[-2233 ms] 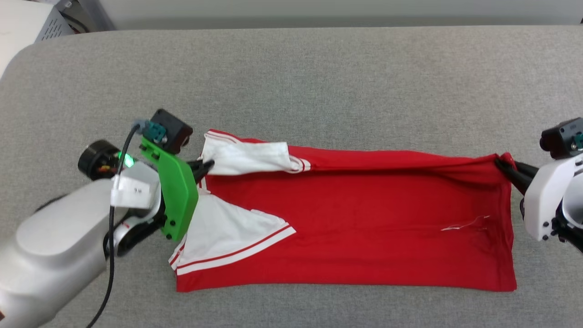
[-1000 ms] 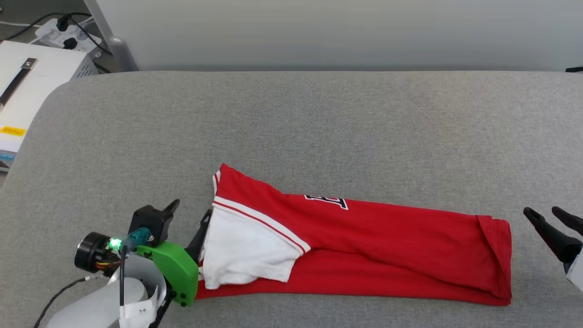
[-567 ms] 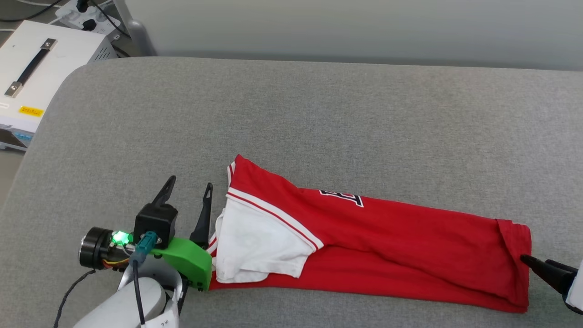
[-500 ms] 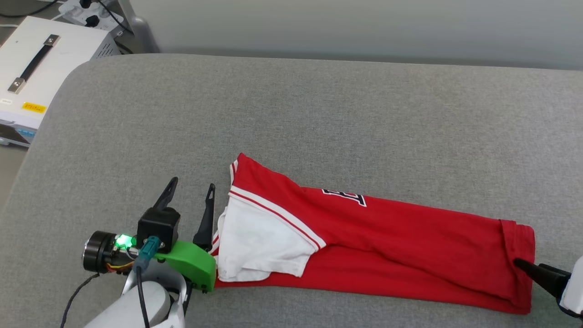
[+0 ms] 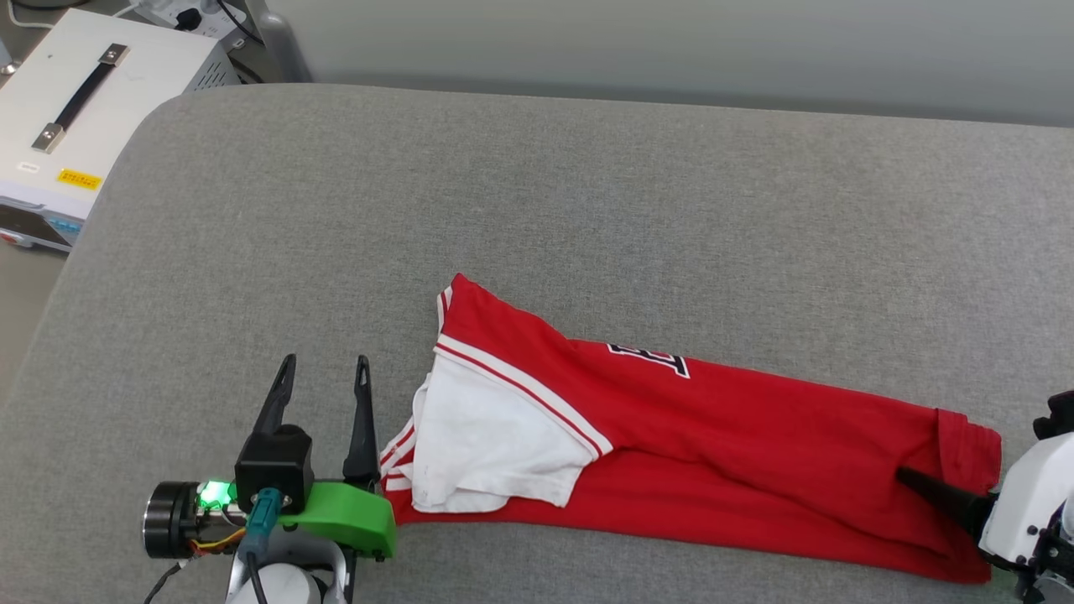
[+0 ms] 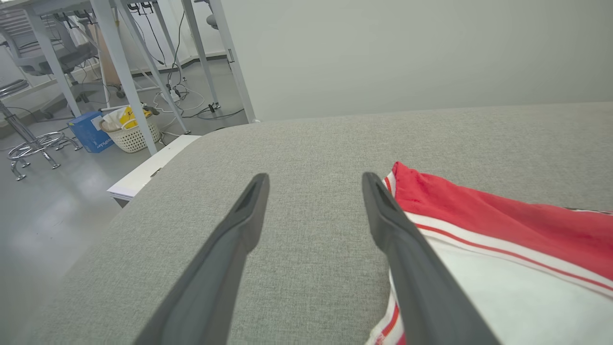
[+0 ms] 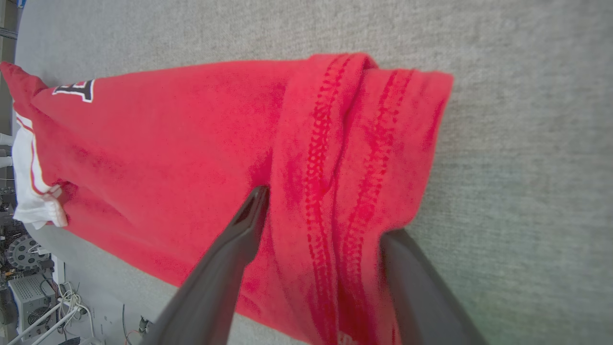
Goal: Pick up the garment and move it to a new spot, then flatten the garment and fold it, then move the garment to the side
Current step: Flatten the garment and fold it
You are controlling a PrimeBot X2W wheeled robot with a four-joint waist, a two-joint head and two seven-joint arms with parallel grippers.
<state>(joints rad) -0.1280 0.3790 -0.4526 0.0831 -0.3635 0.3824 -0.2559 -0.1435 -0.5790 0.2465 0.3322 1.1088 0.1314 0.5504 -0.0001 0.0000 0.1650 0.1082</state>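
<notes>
Your long fold is down: the garment (image 5: 713,453), stretched wide between both grippers moments ago, now lies as a narrow strip along the near side of the grey cushion (image 5: 587,184). The left gripper (image 5: 323,373) stands fingers apart beside the white sleeve, while the right gripper (image 7: 324,213), also spread, has slid astride the hem. Broad bare cushion lies beyond; the near edge runs close

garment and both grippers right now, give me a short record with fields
garment: red T-shirt with white sleeve, folded into a long strip, lying on the grey padded surface
left gripper: open, fingers beside the sleeve end, holding nothing
right gripper: open, fingers astride the hem end, one on top of the fabric
nearby: white box with a handle, beside the surface's far left corner
</notes>
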